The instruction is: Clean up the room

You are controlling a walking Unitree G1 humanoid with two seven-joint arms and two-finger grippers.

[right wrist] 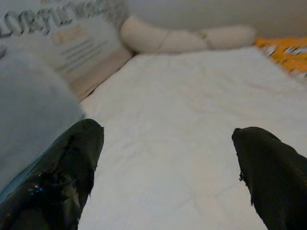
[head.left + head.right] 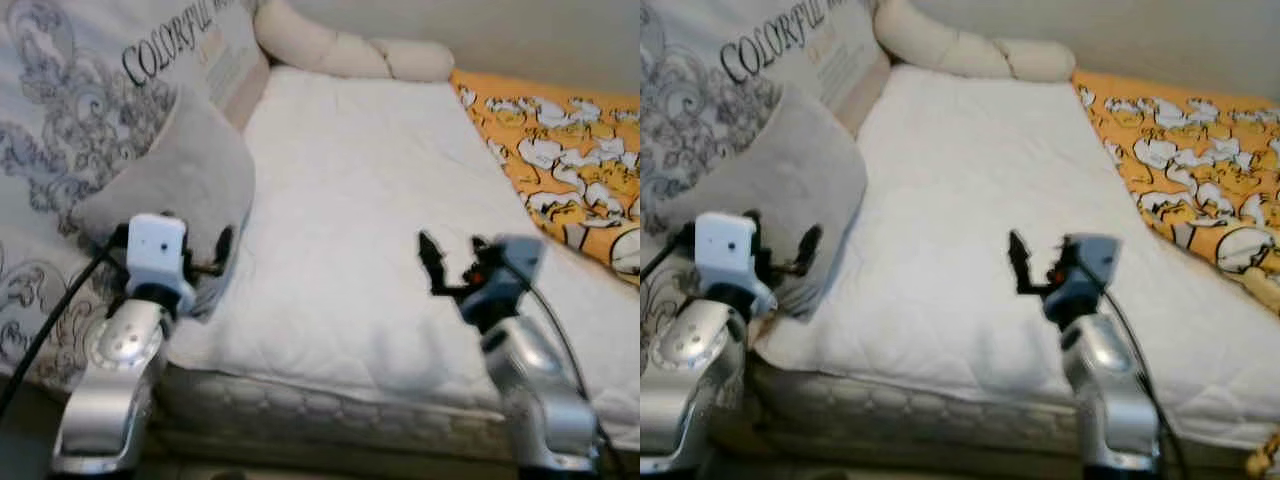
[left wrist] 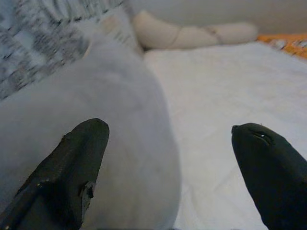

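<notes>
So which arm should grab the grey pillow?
The left. Its pincer is open right at the grey pillow, one finger against the fabric. The right pincer, also open, hovers over the bare white mattress, farther from it.

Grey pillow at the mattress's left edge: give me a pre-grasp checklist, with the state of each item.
1. Left tool open: ok, fingers spread wide.
2. Left tool lined up on the grey pillow: ok, pillow lies directly ahead of one finger.
3. Pillow already gripped: not ok, nothing between the fingers.
4. Right tool out of the way: ok, open above the white mattress.
5. Pillow's underside free: cannot tell.
</notes>
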